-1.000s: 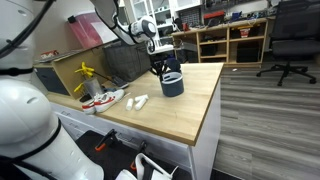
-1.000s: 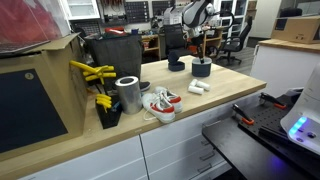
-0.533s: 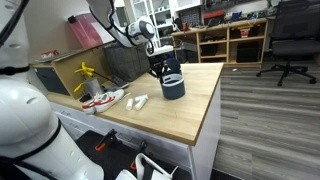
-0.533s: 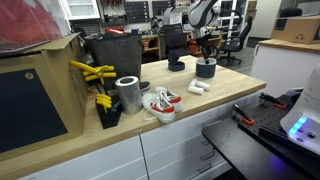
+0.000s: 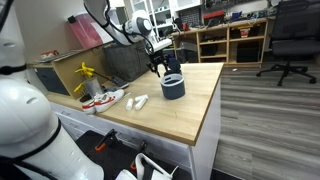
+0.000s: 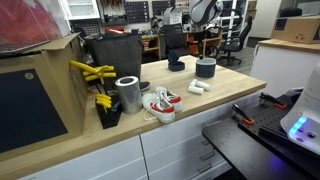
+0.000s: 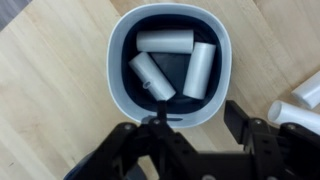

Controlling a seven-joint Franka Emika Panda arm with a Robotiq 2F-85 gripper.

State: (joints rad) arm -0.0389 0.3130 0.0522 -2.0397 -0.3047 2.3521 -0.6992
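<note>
At lower edge, gripper [image 7: 195, 125]: black jaws apart, holding nothing, hovering over bowl rim.
Centre, bowl [image 7: 118, 60]: rounded-square, smooth, pale rim, dark inside, on light wood table [image 7: 45, 110].
Inside bowl, cylinders [image 7: 165, 41]: three, white, smooth.

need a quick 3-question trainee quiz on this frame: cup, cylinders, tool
1. Count: how many white cylinders lie inside the cup?
2. True or false: the tool is gripping a cylinder.
3. Pick one: where do the loose cylinders lie? A) on the table, beside the cup; B) on the floor; C) stacked on the cup's rim.

Key: 1) three; 2) false, the jaws stand apart and empty above the cup; 3) A.
</note>
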